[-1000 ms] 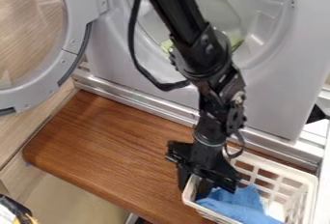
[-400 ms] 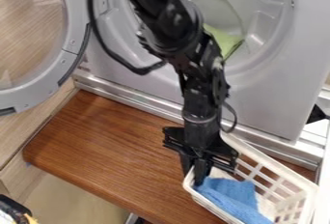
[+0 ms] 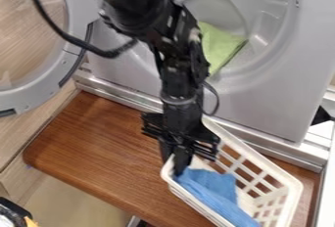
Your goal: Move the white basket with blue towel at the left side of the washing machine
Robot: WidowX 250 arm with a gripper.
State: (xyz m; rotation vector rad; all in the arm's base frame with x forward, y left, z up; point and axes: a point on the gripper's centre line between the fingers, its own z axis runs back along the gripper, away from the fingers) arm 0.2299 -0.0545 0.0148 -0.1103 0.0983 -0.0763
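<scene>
The black gripper [image 3: 174, 164] hangs down at the left end of the white basket [image 3: 263, 170], shut on its rim, with one finger outside and the other inside the wall. The basket lies at the lower right on the brown wooden board, slanting from upper left to lower right. Inside it, along the near side, is the blue towel [image 3: 220, 194], just beside the inner finger. Behind the board stands the grey washing machine [image 3: 269, 99], its round door [image 3: 45, 93] swung open to the left.
A green cloth [image 3: 219, 46] lies in the machine's drum opening. The wooden board [image 3: 98, 149] runs left from the basket, below a metal ledge [image 3: 121, 95]. A black-and-white object with a yellow part [image 3: 14, 214] is at the lower left corner.
The arm has moved left, and the basket has slid left with it, towel inside, turning somewhat. More of the green cloth shows behind the arm.
</scene>
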